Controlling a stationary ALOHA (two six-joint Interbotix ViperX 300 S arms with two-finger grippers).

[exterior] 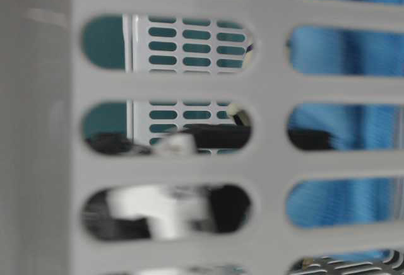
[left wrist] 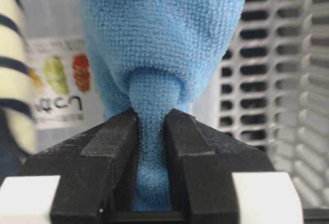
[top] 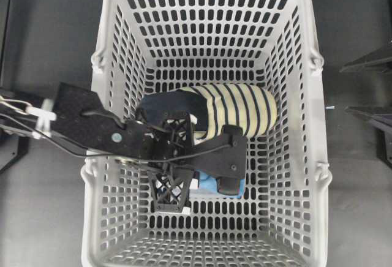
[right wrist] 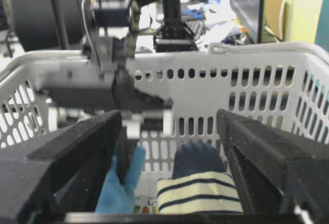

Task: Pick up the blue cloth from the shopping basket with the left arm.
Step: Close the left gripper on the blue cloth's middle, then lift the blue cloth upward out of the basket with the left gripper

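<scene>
My left arm's black lattice-fingered pincer [top: 199, 184] is reaching over the left rim into the large light-grey slotted plastic shopping basket [top: 309, 126]. On the left wrist feed its two black pads [left wrist: 110, 147] are pressed onto a narrow bunched fold of the small light-blue microfibre cloth [left wrist: 164, 44], which fans out wide beyond the pinch. From overhead only a sliver of the cloth shows under the pincer, inside the basket, just beside the navy and cream striped slipper [top: 236, 111]. Whether the cloth touches the base, I cannot tell. A clear plastic box with a printed label [left wrist: 56, 88] sits behind the cloth. Right pincer [right wrist: 169, 183]: fingers spread wide, outside the basket, looking over its rim. The table-level feed is blurred; blue fabric shows through the wall slots.
</scene>
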